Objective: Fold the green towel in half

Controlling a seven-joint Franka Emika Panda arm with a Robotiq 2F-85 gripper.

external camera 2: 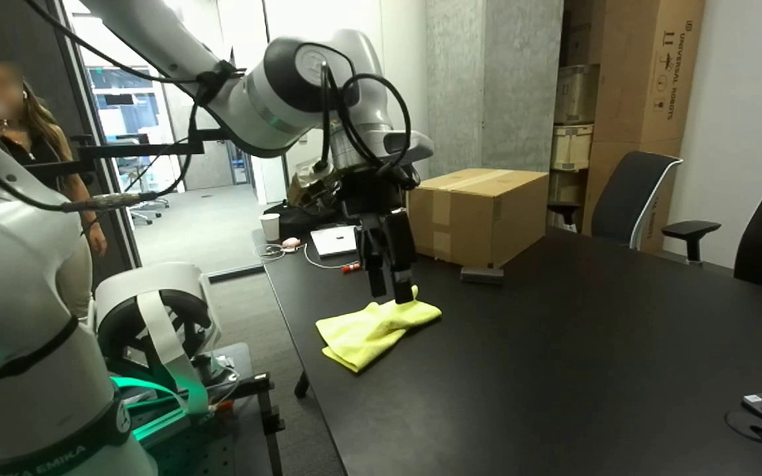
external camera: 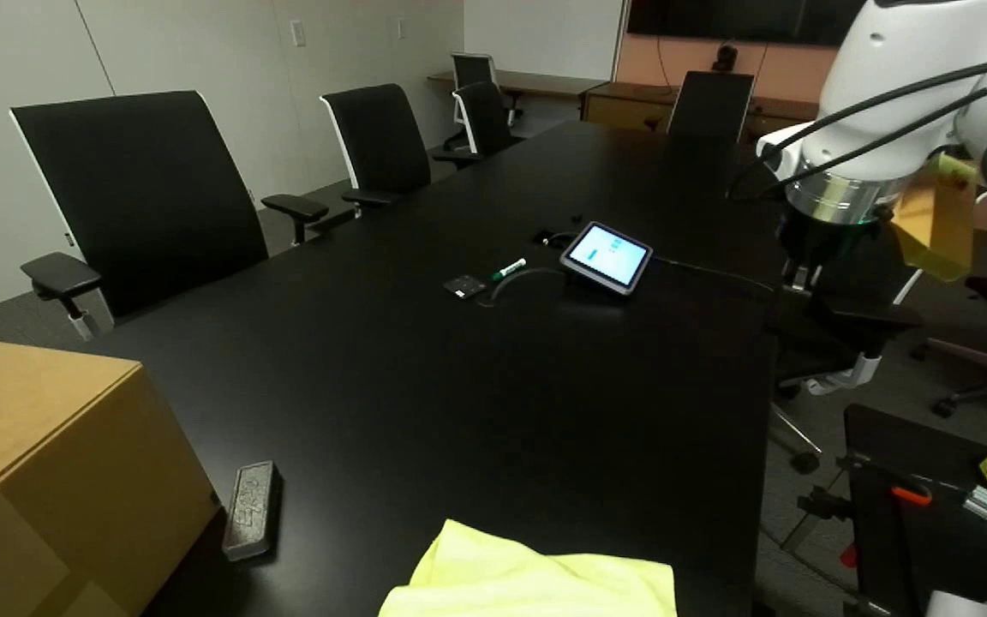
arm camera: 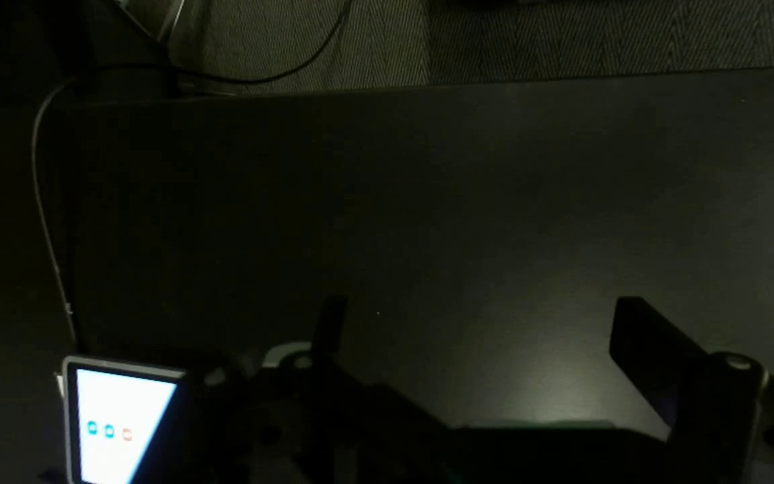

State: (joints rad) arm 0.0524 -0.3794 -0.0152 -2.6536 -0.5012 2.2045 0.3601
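Green towel (external camera 2: 364, 334) rumpled on the surface (external camera 2: 553, 377), nearer the box (external camera 2: 467, 218) than the gripper (arm camera: 480, 312) is, jaws wide and empty; reach likely heads towards that box, exact gap hard to judge.

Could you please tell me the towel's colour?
The towel is plain yellow-green, showing best in an exterior view.
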